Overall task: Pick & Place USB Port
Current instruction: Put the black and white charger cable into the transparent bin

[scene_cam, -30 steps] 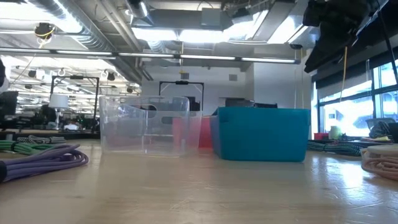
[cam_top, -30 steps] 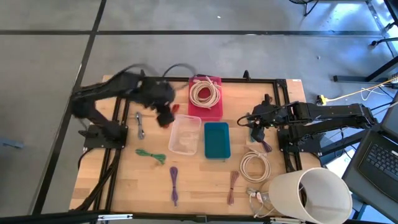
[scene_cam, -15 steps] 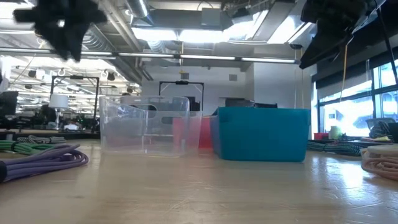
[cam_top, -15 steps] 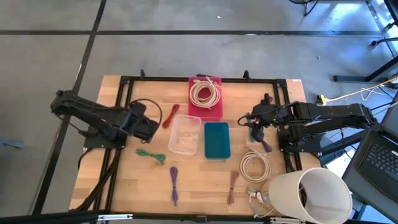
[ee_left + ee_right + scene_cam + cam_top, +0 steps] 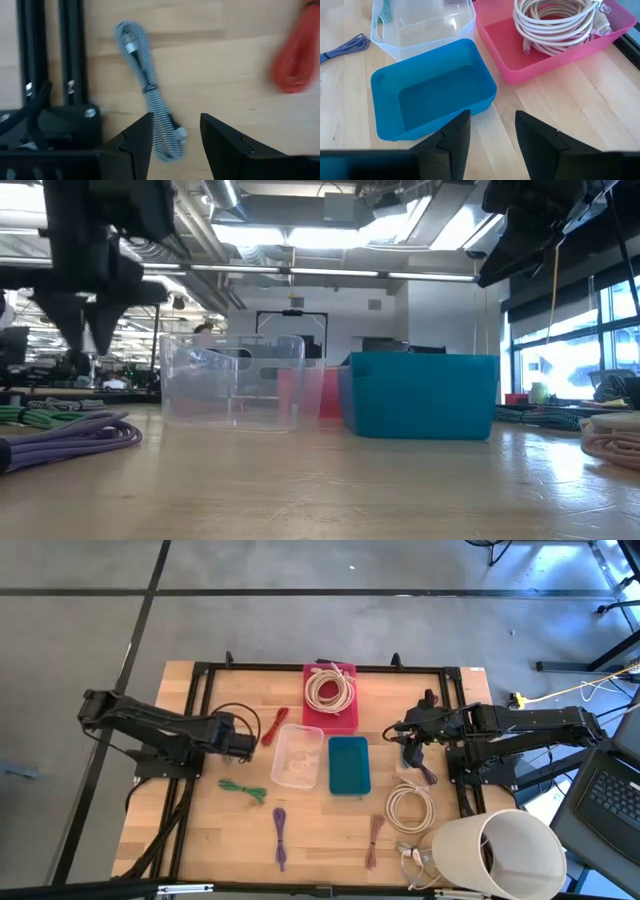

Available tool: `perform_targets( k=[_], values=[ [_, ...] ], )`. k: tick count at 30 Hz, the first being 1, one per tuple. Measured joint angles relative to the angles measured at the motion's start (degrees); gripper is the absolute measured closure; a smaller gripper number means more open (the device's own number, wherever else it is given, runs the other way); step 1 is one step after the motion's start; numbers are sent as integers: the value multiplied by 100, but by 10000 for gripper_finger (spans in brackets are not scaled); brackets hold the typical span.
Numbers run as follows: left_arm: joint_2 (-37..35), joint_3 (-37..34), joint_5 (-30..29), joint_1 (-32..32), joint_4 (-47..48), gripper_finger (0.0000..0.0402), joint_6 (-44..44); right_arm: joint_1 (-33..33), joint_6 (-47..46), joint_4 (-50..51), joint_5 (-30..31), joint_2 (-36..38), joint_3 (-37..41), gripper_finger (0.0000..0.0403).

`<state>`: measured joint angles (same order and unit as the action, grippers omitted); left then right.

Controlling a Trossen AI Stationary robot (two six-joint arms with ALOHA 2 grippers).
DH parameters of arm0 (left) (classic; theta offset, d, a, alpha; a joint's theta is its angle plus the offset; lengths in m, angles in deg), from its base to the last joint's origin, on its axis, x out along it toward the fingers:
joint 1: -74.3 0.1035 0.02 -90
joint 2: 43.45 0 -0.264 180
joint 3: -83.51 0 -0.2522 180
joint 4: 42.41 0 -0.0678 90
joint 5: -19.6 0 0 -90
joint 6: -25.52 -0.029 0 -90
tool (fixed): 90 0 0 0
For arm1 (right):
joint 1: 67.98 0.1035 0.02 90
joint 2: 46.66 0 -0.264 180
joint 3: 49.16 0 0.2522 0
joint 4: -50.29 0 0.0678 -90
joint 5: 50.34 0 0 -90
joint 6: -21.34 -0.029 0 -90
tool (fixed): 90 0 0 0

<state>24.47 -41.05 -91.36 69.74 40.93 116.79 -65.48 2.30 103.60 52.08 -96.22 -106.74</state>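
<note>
front centre: bare wood between two cables | mid-table: clear bin (image 5: 297,757), teal bin (image 5: 348,764), pink bin (image 5: 331,698) block

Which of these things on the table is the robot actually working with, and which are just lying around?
Likely part of the job:
- left gripper, open above the striped cable
- clear bin, teal bin, pink bin, as possible drop spots

Lying about for now:
- red cable, green cable, purple cable, loose white coil, white tub
- right gripper, open, facing the teal bin

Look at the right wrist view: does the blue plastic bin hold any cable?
No, the blue plastic bin shows only its bare inside.
</note>
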Motion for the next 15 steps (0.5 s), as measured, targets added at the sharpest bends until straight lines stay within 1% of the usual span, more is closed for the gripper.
perform_targets(
  k=[3, 6, 10, 15],
  values=[
    [3, -141, 239, 257, -49, 247, -177, -1, 1, 7, -2, 0, 0, 244],
    [-1, -155, 251, 444, -191, 247, -392, -1, 18, 8, 0, 0, 0, 244],
    [0, -379, 286, 762, -426, 247, -612, -1, 16, 9, -1, -1, 0, 244],
    [2, -850, 628, 1192, -1130, 247, -1067, -1, 18, 11, 0, -4, 0, 244]
  ],
)
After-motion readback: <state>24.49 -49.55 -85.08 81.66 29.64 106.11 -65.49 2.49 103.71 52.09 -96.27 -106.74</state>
